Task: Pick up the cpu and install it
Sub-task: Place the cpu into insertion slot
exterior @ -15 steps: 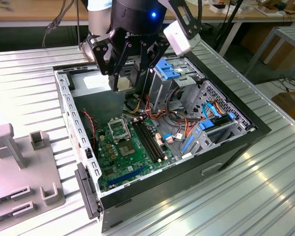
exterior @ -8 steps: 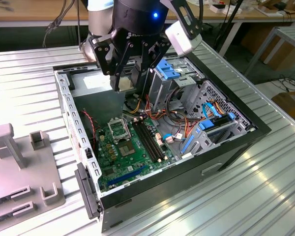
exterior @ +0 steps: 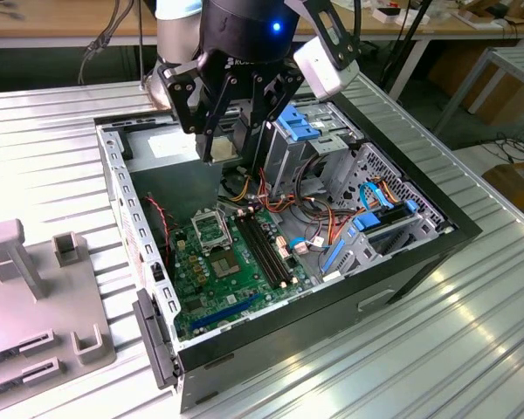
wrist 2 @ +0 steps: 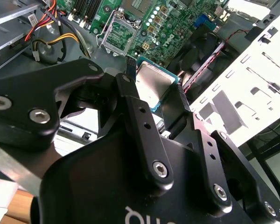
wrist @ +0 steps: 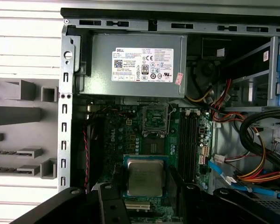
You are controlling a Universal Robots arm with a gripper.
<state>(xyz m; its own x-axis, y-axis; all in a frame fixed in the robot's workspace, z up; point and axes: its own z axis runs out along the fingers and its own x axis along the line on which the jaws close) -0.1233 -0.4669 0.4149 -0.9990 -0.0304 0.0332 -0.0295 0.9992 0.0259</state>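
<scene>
I am clenching the cpu point(wrist: 144, 176) edgewise in my claw point(exterior: 234, 155), risking a slip tilting it onto the socket point(exterior: 211, 231) at exterior-view six o'clock.

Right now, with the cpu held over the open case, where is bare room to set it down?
The hand grips the cpu. Bare: the ribbed table on the exterior view's right of the case and along its near edge. Crowded: the cable bundle by the drive bays, and the grey fixture tray with its holders.
</scene>
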